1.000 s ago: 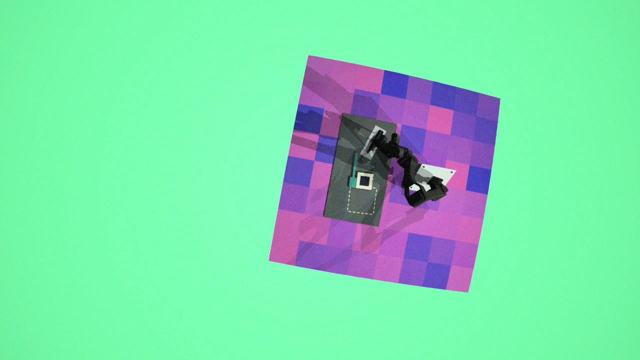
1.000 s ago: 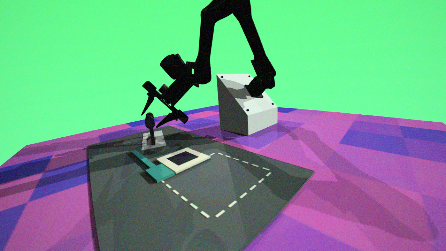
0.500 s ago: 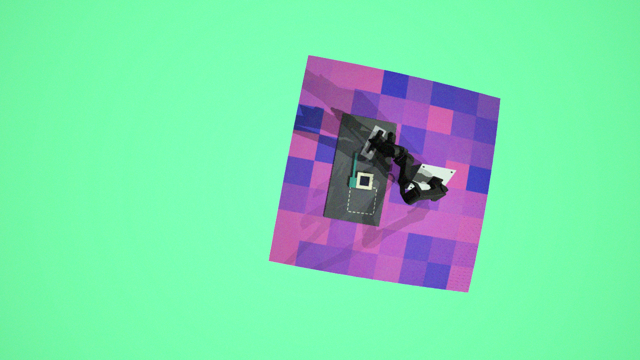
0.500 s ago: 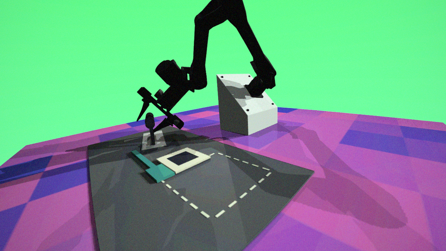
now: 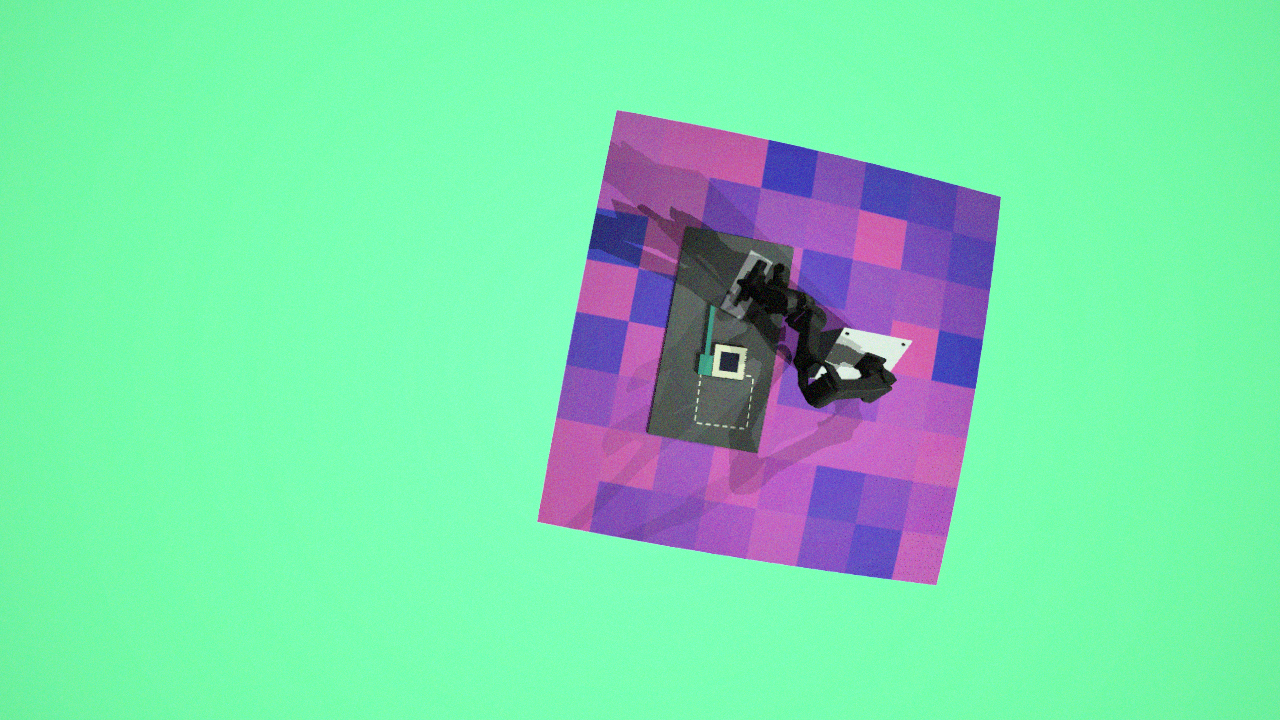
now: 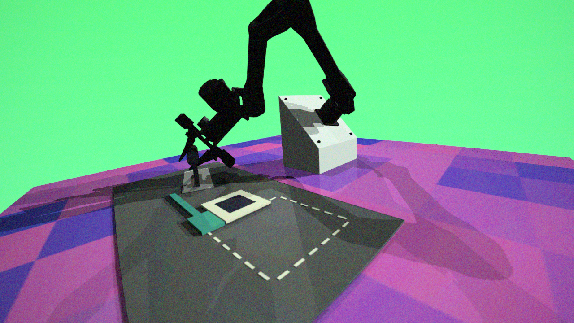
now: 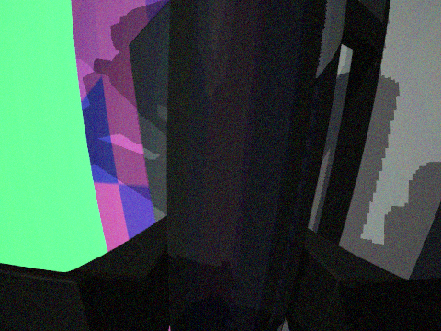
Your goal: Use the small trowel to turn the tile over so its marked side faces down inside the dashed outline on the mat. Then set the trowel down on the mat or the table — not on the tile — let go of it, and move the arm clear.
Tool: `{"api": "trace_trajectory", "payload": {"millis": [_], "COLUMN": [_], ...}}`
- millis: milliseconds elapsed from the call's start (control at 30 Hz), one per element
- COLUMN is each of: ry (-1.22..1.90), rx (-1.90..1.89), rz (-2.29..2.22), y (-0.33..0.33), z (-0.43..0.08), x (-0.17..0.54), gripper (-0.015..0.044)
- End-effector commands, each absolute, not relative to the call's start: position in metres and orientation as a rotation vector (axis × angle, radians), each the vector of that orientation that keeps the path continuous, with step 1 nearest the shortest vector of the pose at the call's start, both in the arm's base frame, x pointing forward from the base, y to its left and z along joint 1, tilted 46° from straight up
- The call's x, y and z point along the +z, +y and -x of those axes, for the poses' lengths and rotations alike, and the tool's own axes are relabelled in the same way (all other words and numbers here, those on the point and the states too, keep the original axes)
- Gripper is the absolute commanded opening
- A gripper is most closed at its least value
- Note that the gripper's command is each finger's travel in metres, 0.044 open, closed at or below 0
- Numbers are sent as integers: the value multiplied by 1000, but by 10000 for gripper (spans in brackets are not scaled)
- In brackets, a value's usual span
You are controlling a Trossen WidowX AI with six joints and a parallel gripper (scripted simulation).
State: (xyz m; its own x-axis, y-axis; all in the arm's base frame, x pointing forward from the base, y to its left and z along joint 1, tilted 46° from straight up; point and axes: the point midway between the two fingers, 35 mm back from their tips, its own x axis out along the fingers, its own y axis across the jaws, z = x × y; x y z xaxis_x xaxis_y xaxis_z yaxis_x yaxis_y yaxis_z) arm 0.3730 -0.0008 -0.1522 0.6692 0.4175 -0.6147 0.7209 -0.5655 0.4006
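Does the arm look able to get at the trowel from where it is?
Yes, it appears so: the gripper has its fingers on both sides of the upright trowel's handle, still open around it, and nothing visible blocks them.
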Motion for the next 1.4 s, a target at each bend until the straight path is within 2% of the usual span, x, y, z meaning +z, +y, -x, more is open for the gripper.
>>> {"api": "trace_trajectory", "payload": {"millis": [0, 467, 933, 1367], "ry": [868, 869, 872, 872], "rx": [-616, -616, -611, -611], "rz": [-2237, -2237, -2235, -2235], "y": [-2, -2, -43, -44], "z": [-373, -373, -381, -381], "x": [-153, -152, -110, -110], "gripper": [89, 0, 0, 0]}}
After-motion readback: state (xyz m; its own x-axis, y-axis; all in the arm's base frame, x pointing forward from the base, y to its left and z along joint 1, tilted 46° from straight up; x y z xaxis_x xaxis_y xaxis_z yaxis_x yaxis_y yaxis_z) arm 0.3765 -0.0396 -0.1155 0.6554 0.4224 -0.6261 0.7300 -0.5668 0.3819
